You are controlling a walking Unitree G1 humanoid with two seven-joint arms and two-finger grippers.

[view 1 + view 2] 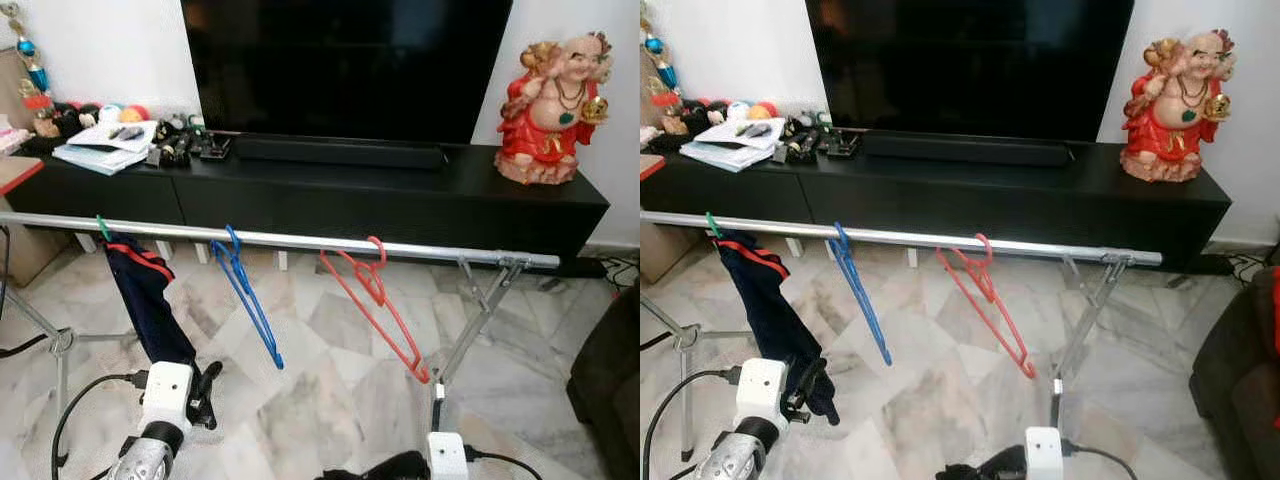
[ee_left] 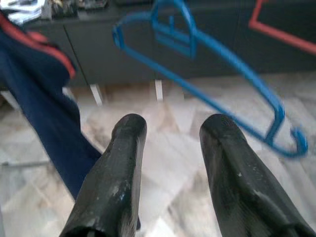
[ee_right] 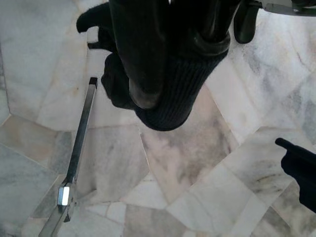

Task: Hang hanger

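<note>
A blue hanger (image 1: 245, 295) and a red hanger (image 1: 375, 305) hang by their hooks on the silver rail (image 1: 300, 240), both tilted. Further left on the rail, a green hook (image 1: 102, 226) carries a navy garment with red trim (image 1: 145, 290). My left gripper (image 2: 175, 128) is open and empty, low and in front of the rail, just left of and below the blue hanger (image 2: 207, 84), not touching it. My right gripper (image 1: 395, 467) is held well above the floor, with a dark ribbed cloth (image 3: 175, 89) seen at it in the right wrist view.
A black TV cabinet (image 1: 400, 195) with a large TV (image 1: 340, 65) stands behind the rail. A red figurine (image 1: 550, 105) sits on its right end, papers and small clutter (image 1: 110, 140) on its left. The rack's legs (image 1: 470, 330) cross over marble floor. A dark sofa edge (image 1: 610, 380) is at the right.
</note>
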